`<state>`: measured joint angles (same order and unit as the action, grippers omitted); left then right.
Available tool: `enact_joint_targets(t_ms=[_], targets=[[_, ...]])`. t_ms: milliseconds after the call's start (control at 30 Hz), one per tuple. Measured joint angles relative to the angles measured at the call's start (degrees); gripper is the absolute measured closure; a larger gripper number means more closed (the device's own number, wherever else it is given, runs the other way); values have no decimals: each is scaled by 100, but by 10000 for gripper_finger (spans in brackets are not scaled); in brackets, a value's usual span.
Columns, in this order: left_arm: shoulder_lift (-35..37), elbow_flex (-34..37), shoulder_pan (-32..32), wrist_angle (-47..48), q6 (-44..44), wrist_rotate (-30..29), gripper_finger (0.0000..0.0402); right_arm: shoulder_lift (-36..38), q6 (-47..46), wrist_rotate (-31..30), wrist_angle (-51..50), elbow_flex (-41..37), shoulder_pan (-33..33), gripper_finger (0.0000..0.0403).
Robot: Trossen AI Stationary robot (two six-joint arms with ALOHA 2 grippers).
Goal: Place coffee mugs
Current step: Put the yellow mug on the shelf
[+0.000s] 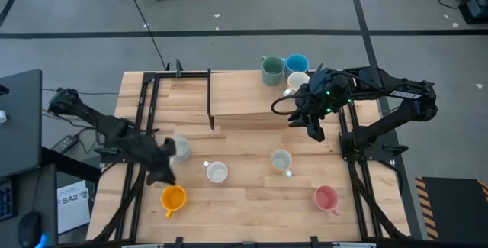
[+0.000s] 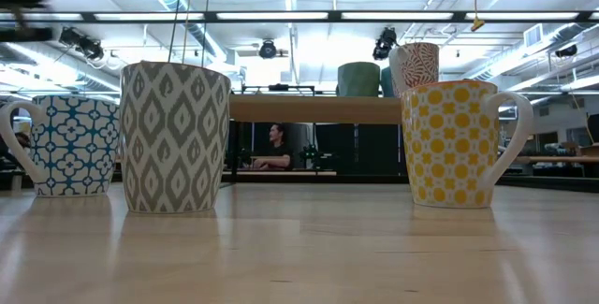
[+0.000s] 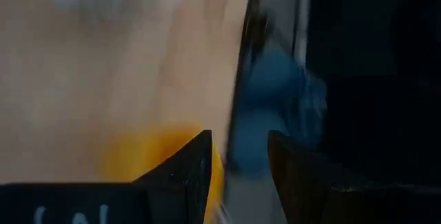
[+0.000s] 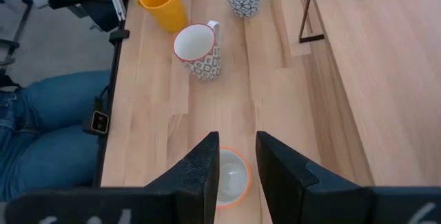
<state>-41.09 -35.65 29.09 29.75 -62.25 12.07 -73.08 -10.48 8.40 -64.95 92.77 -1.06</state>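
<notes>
On the table (image 1: 252, 194) stand eight coffee mugs in all. Three sit on the raised wooden platform (image 1: 244, 95) at the far side: one green mug (image 1: 272, 69), one blue mug (image 1: 296, 64) and one white mug (image 1: 297, 82), close together at its right end. Five stand on the lower surface:

- one grey mug (image 1: 181, 149), at the left
- one white-lined mug (image 1: 216, 172), near the centre
- one pale mug (image 1: 281, 160), right of centre
- one orange mug (image 1: 174, 198), near left
- one pink mug (image 1: 326, 198), near right

The left gripper (image 1: 162, 173) hangs between the grey mug and the orange mug, just beside the grey one. Its fingers (image 3: 193, 165) are apart and grip nothing. The right gripper (image 1: 315, 132) hangs off the platform's near right edge, above and to the far right of the pale mug. Its fingers (image 4: 203, 162) are apart and empty. One person's legs in blue jeans (image 4: 41, 134) show beyond the table's near edge.
</notes>
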Motion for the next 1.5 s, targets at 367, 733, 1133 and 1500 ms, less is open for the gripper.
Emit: enact_joint_targets(t_ms=[367,733,1133,1500], targets=[[-1415,-265,1184,277,-3517,1183,253,-2,11,0,2,0,0,301],[-2259,-265,1443,292,-4385,1155,253,-2,13,0,0,0,0,301],[-2189,-265,1302,294,-4516,999,253,-4,13,2,0,0,0,301],[-2189,-265,1124,1061,-4560,741,253,-4,13,2,4,0,0,301]])
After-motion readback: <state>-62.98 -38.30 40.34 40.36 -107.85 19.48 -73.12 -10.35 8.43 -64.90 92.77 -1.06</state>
